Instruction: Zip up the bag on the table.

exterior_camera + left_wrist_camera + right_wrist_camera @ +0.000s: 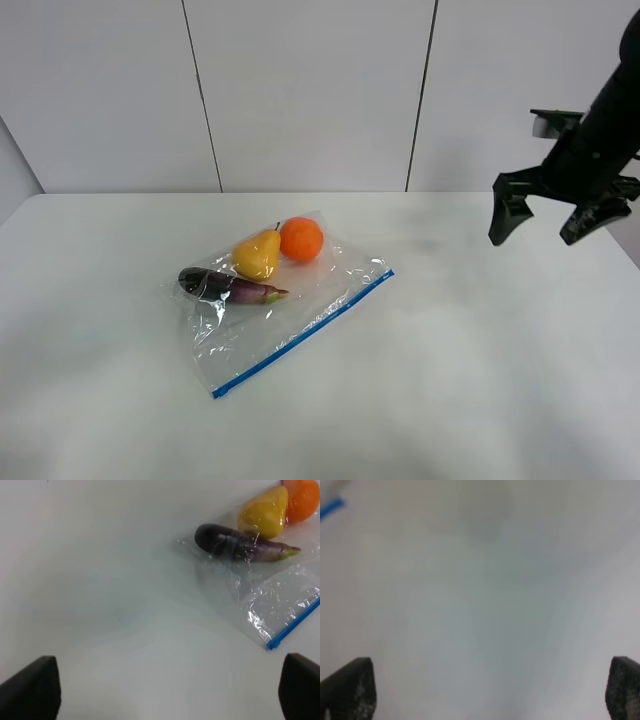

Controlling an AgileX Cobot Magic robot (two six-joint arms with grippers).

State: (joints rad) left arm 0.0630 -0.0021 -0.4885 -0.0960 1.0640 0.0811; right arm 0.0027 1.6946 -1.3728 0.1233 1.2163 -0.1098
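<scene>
The clear bag (pixel 290 300) lies flat left of the middle of the white table (pixel 480 350), with its blue zip strip (pixel 300 335) along the near right edge. Inside are a purple eggplant (pixel 225 285), a yellow pear (pixel 257 254) and an orange (pixel 301 239). My right gripper (pixel 535 238) hangs open and empty above the table's far right, well away from the bag. My left gripper (pixel 170 695) is open and empty, and shows only in the left wrist view. That view shows the bag (pixel 272 600) beyond the gripper and off to one side. The right wrist view shows only the strip's end (pixel 331 507).
A white panelled wall (pixel 310 90) stands behind the table. Bare table top (pixel 100 580) lies between my left gripper and the bag.
</scene>
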